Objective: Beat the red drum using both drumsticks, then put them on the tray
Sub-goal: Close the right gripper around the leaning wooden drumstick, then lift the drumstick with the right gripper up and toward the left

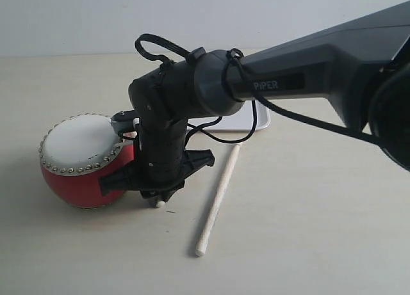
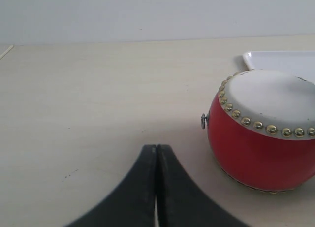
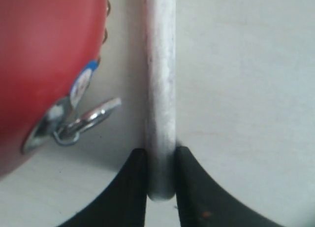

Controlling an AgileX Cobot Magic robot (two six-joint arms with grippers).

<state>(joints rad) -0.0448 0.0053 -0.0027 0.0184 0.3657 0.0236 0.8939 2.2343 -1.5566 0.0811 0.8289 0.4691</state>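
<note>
right claw point(image 3: 161, 160) is clamped on a stick point(image 3: 160, 74) close to its end, fingers tight on both sides. i judge the hold firm. drum point(image 1: 83, 157) sits just beside that claw, and the stick's long axis runs past its belly. tray point(image 2: 280, 59) lies just behind the drum. other stick point(image 1: 218, 199) lies loose on the table point(image 1: 307, 231), pointing toward the tray, near the right claw. left claw point(image 2: 156, 155) is pressed together, empty, apart from the drum. the lift must clear the drum's ring point(image 3: 83, 121).
</note>
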